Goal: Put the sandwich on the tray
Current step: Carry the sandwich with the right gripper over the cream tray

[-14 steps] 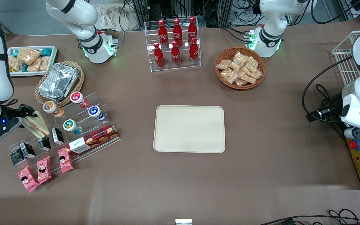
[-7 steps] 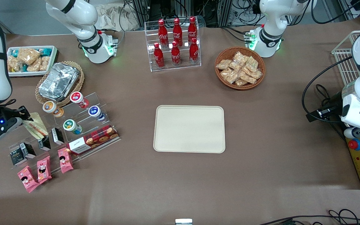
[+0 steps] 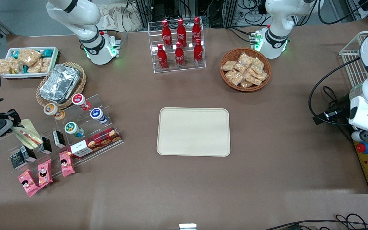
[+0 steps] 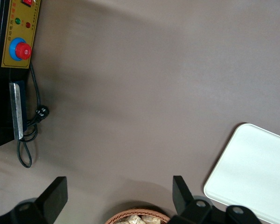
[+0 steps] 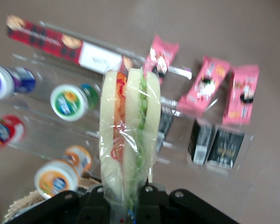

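The sandwich [image 3: 26,134] [image 5: 129,140] is a clear-wrapped wedge of white bread with red and green filling. My right gripper [image 3: 14,127] [image 5: 126,201] is shut on its base and holds it above the acrylic display steps [image 3: 65,127], at the working arm's end of the table. The tray [image 3: 193,131], cream-beige with a low rim, lies flat in the middle of the table with nothing on it. Two corners of the tray [image 4: 252,172] also show in the left wrist view.
Under the sandwich the steps hold yogurt cups [image 3: 74,129], small black cartons [image 3: 20,157], a red biscuit box [image 3: 94,142] and pink snacks [image 3: 45,172]. A foil container sits in a wicker basket [image 3: 61,83]; a cola rack [image 3: 179,44] and a snack basket [image 3: 245,69] stand farther from the camera.
My gripper has drifted toward the working arm's table edge and a little nearer the camera, carrying the sandwich with it. The sandwich now hangs lower in the front view.
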